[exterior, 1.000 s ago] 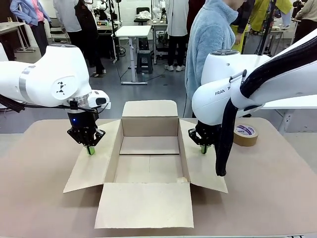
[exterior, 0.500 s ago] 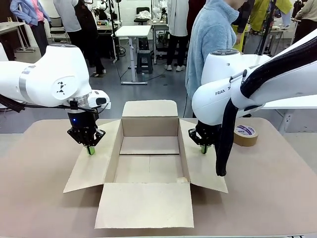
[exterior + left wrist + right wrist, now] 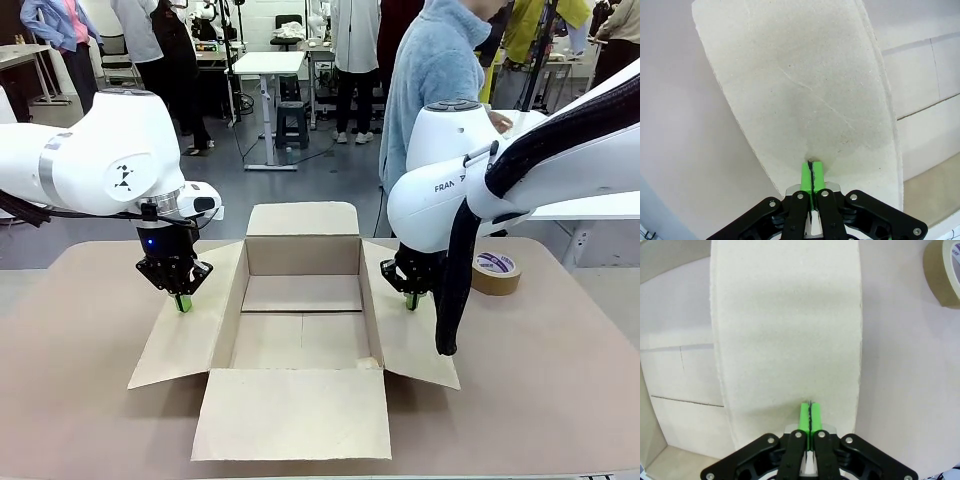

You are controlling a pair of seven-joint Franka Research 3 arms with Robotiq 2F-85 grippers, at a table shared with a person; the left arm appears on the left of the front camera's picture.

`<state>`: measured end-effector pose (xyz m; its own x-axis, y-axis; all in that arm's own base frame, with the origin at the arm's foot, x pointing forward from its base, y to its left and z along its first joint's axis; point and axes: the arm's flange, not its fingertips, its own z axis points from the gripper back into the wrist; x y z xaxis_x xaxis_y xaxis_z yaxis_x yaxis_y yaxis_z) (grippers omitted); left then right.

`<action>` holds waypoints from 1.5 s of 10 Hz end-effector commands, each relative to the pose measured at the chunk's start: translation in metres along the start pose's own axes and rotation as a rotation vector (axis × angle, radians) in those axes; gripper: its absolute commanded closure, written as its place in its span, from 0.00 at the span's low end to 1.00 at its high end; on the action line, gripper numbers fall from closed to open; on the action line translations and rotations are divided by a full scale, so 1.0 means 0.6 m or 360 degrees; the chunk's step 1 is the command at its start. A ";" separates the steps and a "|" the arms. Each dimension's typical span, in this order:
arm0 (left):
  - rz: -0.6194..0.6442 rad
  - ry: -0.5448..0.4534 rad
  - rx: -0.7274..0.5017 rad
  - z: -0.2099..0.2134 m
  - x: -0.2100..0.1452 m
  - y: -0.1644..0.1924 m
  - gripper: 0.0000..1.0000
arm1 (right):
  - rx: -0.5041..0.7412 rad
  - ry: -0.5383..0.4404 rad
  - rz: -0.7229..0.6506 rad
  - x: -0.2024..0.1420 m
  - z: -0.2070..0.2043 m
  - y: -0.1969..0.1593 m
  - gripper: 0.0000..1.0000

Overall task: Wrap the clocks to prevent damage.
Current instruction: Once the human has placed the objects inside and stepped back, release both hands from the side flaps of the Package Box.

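Cardboard box (image 3: pixel 300 255), open. Left gripper (image 3: pixel 182 303): clenched, tip on the box's left flap (image 3: pixel 185 350). Right gripper (image 3: pixel 411 302): clenched, tip on its right flap (image 3: pixel 412 350). Clocks: place cannot be told. Risk: press harder and you crease a flap or skid the box.

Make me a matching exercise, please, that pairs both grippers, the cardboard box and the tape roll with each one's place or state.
1. left gripper
2. right gripper
3. cardboard box
4. tape roll

A. open, nothing inside
B. shut, at the box's left flap
C. brown, lying beyond the box's right flap
D. shut, at the box's right flap

Pairs: 1-B, 2-D, 3-A, 4-C
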<state>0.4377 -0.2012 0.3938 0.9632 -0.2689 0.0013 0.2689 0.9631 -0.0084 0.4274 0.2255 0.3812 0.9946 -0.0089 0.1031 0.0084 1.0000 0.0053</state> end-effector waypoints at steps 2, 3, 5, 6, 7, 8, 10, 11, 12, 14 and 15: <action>0.0008 -0.0010 0.0016 0.004 -0.001 0.001 1.00 | -0.0005 0.0005 -0.0005 -0.003 -0.004 0.003 0.99; 0.0008 -0.0010 0.0016 0.004 -0.001 0.001 1.00 | -0.0005 0.0005 -0.0005 -0.003 -0.004 0.003 0.99; 0.0008 -0.0010 0.0016 0.004 -0.001 0.001 1.00 | -0.0005 0.0005 -0.0005 -0.003 -0.004 0.003 0.99; 0.0008 -0.0010 0.0016 0.004 -0.001 0.001 1.00 | -0.0005 0.0005 -0.0005 -0.003 -0.004 0.003 0.99; 0.0008 -0.0010 0.0016 0.004 -0.001 0.001 1.00 | -0.0005 0.0005 -0.0005 -0.003 -0.004 0.003 0.99; 0.0008 -0.0010 0.0016 0.004 -0.001 0.001 1.00 | -0.0005 0.0005 -0.0005 -0.003 -0.004 0.003 0.99; 0.0008 -0.0010 0.0016 0.004 -0.001 0.001 1.00 | -0.0005 0.0005 -0.0005 -0.003 -0.004 0.003 0.99; 0.0008 -0.0010 0.0016 0.004 -0.001 0.001 1.00 | -0.0005 0.0005 -0.0005 -0.003 -0.004 0.003 0.99; 0.0008 -0.0010 0.0016 0.004 -0.001 0.001 1.00 | -0.0005 0.0005 -0.0005 -0.003 -0.004 0.003 0.99; 0.0008 -0.0010 0.0016 0.004 -0.001 0.001 1.00 | -0.0005 0.0005 -0.0005 -0.003 -0.004 0.003 0.99; 0.0008 -0.0010 0.0016 0.004 -0.001 0.001 1.00 | -0.0005 0.0005 -0.0005 -0.003 -0.004 0.003 0.99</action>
<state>0.4377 -0.2012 0.3938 0.9632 -0.2689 0.0013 0.2689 0.9631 -0.0084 0.4274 0.2255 0.3812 0.9946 -0.0089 0.1031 0.0084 1.0000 0.0053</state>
